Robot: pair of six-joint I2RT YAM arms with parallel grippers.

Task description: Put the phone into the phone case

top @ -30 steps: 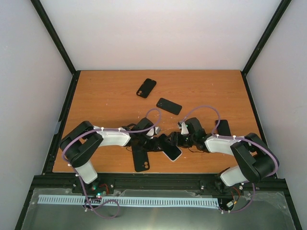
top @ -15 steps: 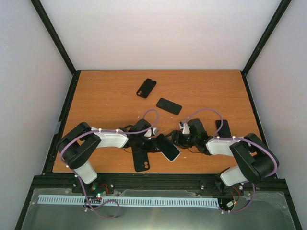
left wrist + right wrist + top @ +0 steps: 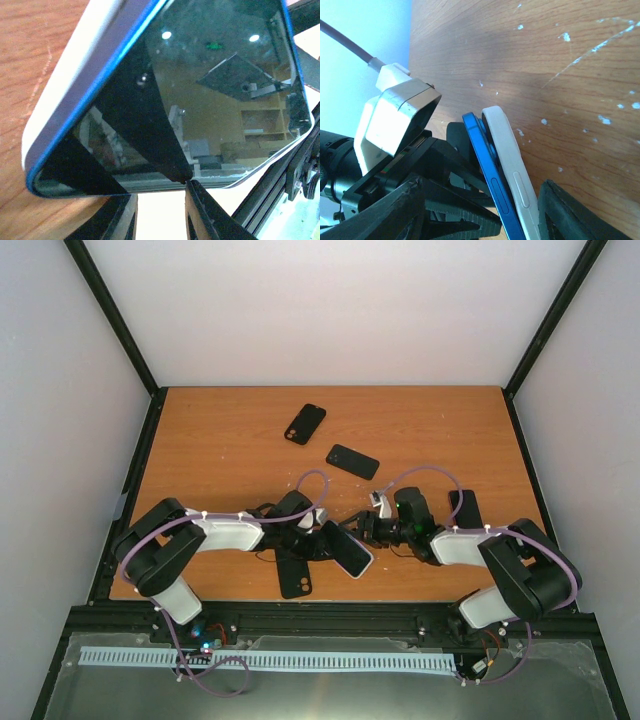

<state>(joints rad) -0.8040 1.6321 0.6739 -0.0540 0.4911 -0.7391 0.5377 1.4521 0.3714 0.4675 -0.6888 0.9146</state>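
A blue-edged phone (image 3: 347,545) with a dark glass screen rests tilted, one edge raised, against a white case (image 3: 369,564) near the table's front middle. In the right wrist view the phone (image 3: 492,185) sits on the case (image 3: 512,160), not seated flat. My left gripper (image 3: 322,540) is open, with a fingertip (image 3: 192,192) touching the screen (image 3: 220,100). My right gripper (image 3: 366,530) is open and straddles the phone and case, one finger (image 3: 580,215) on the table side of the case.
Black phone cases (image 3: 466,508) lie at the back middle (image 3: 305,423), behind the grippers (image 3: 352,461), at the front edge under my left arm (image 3: 293,575) and by my right arm. Black frame posts border the table.
The right gripper has risen slightly and turned, and the tilted phone has shifted slightly left. The right gripper has drawn closer to the phone's far side.
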